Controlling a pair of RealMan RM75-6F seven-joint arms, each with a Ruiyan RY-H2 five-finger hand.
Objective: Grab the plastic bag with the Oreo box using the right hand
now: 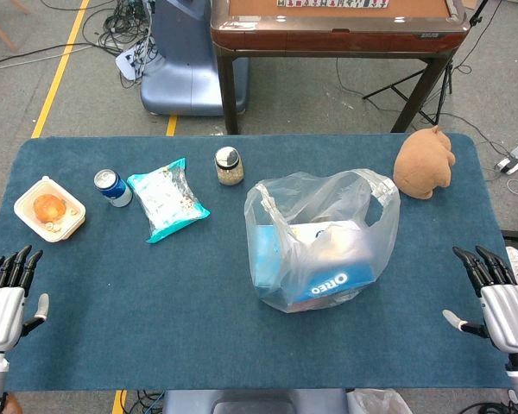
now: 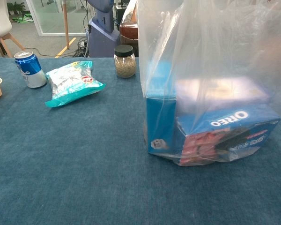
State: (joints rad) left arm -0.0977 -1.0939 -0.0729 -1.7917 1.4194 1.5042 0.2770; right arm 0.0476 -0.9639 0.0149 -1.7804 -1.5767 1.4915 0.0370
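Observation:
A clear plastic bag (image 1: pixel 321 237) stands upright right of the table's middle, its handles loose at the top. Inside it lies a blue Oreo box (image 1: pixel 332 280), seen close up as the Oreo box (image 2: pixel 227 129) in the chest view through the plastic bag (image 2: pixel 210 56). My right hand (image 1: pixel 501 297) hovers at the table's near right edge, fingers straight and apart, holding nothing, well to the right of the bag. At the near left edge is my left hand (image 1: pixel 7 297), likewise spread and holding nothing. Neither hand shows in the chest view.
On the blue table (image 1: pixel 155 310) lie a teal snack packet (image 1: pixel 167 200), a blue can (image 1: pixel 112 187), a small jar (image 1: pixel 229 166) and a takeaway box with a bun (image 1: pixel 49 209). A brown plush toy (image 1: pixel 425 161) sits at the far right. A wooden table (image 1: pixel 337 34) stands behind.

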